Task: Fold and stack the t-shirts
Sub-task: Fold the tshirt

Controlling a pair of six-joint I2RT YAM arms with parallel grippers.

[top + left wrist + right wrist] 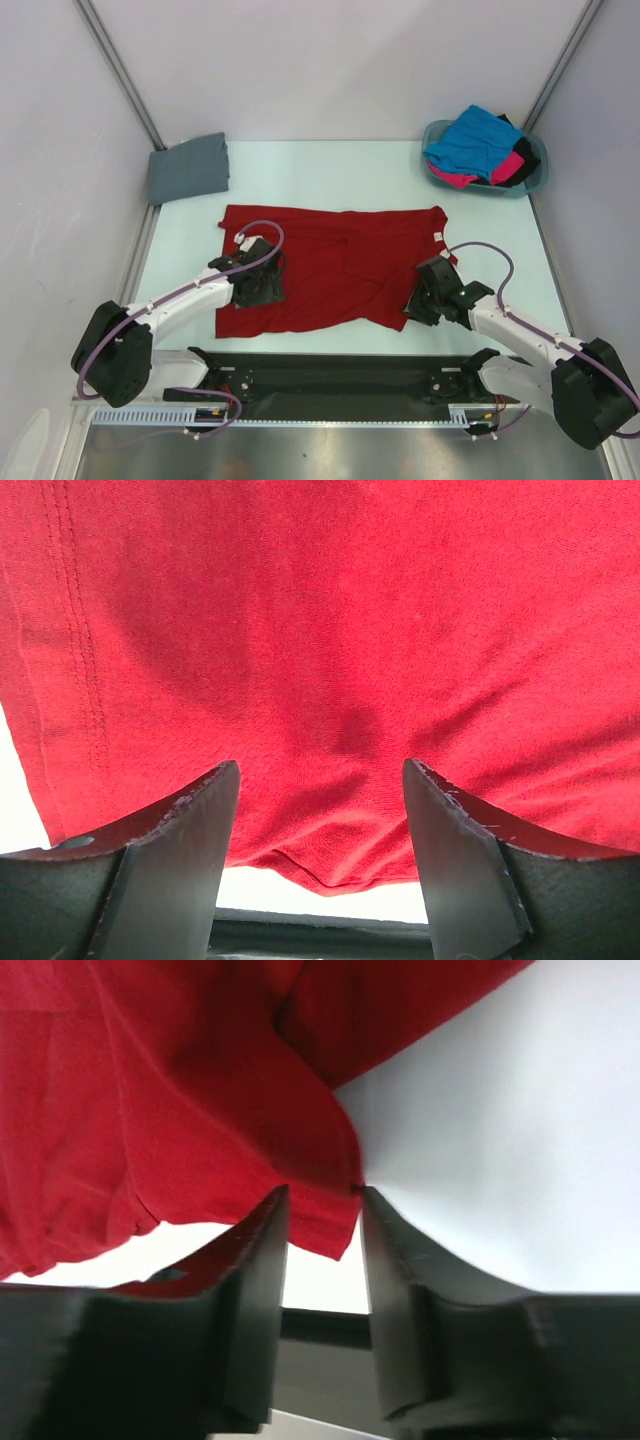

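Note:
A deep red t-shirt (340, 265) lies spread flat across the middle of the table. My left gripper (262, 285) sits low over its near left part. In the left wrist view the left gripper (320, 775) is open, with the red cloth (320, 630) and its near hem lying between the wide jaws. My right gripper (425, 300) is at the shirt's near right corner. In the right wrist view the right gripper (323, 1200) has narrowed jaws still apart, and a corner of the red cloth (150, 1110) hangs between the tips. A slate grey t-shirt (188, 167) lies folded at the back left.
A teal basket (535, 175) stands at the back right corner, holding a bright blue t-shirt (470, 138), a hot pink one (505, 167) and a black one (525, 155) in a heap. Metal frame posts rise at both back corners. Bare table shows behind the red shirt.

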